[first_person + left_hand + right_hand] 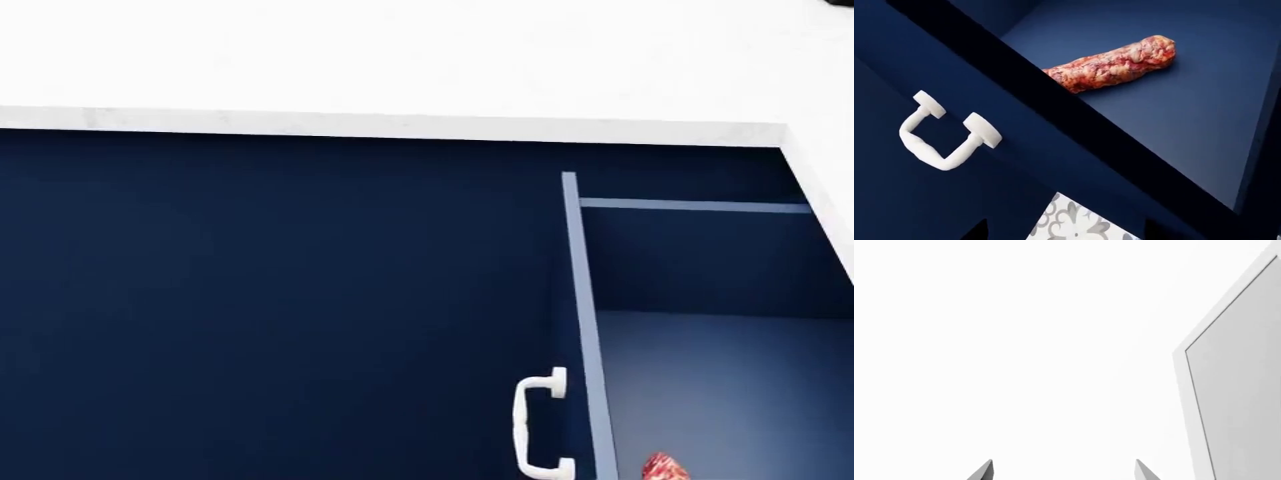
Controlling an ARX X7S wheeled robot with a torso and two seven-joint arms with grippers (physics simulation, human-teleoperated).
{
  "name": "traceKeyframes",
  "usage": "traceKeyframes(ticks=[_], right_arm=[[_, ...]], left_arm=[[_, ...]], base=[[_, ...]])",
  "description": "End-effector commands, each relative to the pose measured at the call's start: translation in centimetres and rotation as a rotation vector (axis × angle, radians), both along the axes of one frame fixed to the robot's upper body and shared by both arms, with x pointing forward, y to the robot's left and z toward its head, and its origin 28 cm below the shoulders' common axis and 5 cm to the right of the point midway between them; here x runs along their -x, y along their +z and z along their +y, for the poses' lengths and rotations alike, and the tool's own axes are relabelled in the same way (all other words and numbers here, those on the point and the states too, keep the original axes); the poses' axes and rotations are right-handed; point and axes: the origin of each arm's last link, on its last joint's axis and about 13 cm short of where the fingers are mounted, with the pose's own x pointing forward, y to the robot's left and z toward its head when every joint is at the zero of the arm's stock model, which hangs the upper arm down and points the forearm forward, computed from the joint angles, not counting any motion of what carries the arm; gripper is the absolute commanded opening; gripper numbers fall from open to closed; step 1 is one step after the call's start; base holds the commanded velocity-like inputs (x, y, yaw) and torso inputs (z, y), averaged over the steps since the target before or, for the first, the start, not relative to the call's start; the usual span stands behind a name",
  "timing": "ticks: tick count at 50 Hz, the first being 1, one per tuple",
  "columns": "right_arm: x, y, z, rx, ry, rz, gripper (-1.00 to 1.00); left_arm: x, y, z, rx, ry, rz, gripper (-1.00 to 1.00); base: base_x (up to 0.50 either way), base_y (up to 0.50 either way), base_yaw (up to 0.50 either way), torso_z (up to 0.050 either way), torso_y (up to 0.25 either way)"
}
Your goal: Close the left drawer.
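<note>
The left drawer [914, 200] stands pulled out. Its flat navy front carries a white curved handle [947, 134], and its slate-blue floor [1187, 115] lies open behind the front's top edge. My left gripper [1066, 234] hovers in front of and slightly above the drawer front, beside the handle and touching nothing; its dark fingertips [981, 231] are apart, so it is open. In the head view the left drawer [721, 390] shows at the lower right with its handle [541, 425]; neither arm appears there. My right gripper [1064, 471] is open and empty, facing a white surface.
A mottled red-and-tan sausage [1114, 62] lies on the drawer floor; its tip [661, 467] peeks in at the head view's bottom edge. A white counter [400, 60] runs above the navy cabinet fronts [267, 300]. Patterned floor tile [1077, 220] shows below the drawer. A pale panel [1234, 390] stands beside the right gripper.
</note>
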Motion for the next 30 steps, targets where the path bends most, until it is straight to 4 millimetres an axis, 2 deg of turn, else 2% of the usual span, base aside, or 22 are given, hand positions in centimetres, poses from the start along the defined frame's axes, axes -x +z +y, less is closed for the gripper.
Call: traceKeyframes(ticks=[1,18,30], right_arm=[[0.0,0.0,0.0,0.001,0.000,0.006,1.00],[0.1,-0.2,0.0,-0.006,-0.007,0.029,1.00],[0.1,-0.3,0.0,-0.019,-0.019,0.050,1.00]], left_arm=[[-1.1,1.8,-0.9,0.013,-0.052,-0.056,1.00],[-2.3,3.8,-1.6,0.002,-0.104,-0.093,1.00],[-2.4,4.5,-1.8,-0.007,-0.143,-0.102,1.00]], base=[[0.00,0.00,0.00,0.000,0.000],[0.00,0.00,0.00,0.000,0.000],[0.00,0.00,0.00,0.000,0.000]])
